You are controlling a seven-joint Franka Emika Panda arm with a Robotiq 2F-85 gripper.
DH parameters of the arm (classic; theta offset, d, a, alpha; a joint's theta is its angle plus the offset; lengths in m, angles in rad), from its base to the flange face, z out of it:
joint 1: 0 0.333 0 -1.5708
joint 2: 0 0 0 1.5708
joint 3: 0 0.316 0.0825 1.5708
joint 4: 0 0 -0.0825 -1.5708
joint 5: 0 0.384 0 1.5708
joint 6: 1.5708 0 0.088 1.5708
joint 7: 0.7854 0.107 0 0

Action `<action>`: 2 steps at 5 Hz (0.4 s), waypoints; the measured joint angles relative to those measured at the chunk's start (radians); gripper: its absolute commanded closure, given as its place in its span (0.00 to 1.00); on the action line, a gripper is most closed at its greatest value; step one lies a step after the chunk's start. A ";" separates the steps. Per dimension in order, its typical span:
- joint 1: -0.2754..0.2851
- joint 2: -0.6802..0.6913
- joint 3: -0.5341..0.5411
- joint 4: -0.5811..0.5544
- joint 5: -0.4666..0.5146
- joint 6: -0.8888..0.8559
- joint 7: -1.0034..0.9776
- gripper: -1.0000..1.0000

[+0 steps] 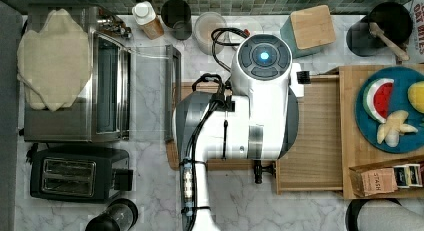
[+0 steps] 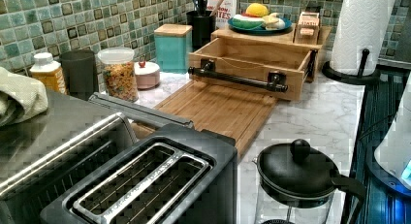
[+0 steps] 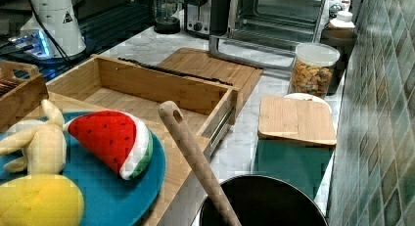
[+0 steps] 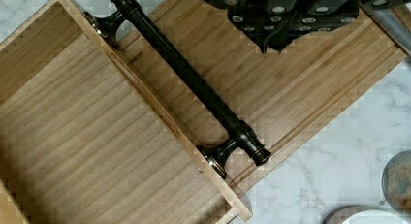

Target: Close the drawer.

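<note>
In the top view, my arm (image 1: 240, 111) hangs over the middle of the bench and covers the front of the drawer (image 1: 320, 136). The drawer is pulled far out of the wooden box (image 1: 352, 141), toward the top view's left, and its bottom is bare. I cannot tell from here if the fingers are apart or together.

In the left view, the drawer front with its dark bar handle (image 2: 237, 78) stands over the far end of the cutting board (image 2: 218, 110). The box sits near the back wall of the bench, with a blue plate (image 2: 259, 26) of toy food on top.

In the right view, the drawer is open and empty, and the metal slide (image 3: 220, 124) on its side is exposed.

In the wrist view, the gripper (image 4: 278, 27) is above the board, just beside the handle but apart from it. The finger state is not clear to me here either.

My judgement: I should lower the gripper to the front face near the handle's middle, then push straight along the slides. A push near one end could twist the drawer and jam it, or move the whole box.
</note>
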 measured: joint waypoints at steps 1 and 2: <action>0.000 0.008 0.000 -0.001 0.000 0.007 0.000 1.00; 0.000 0.021 0.000 -0.007 -0.010 0.014 0.000 1.00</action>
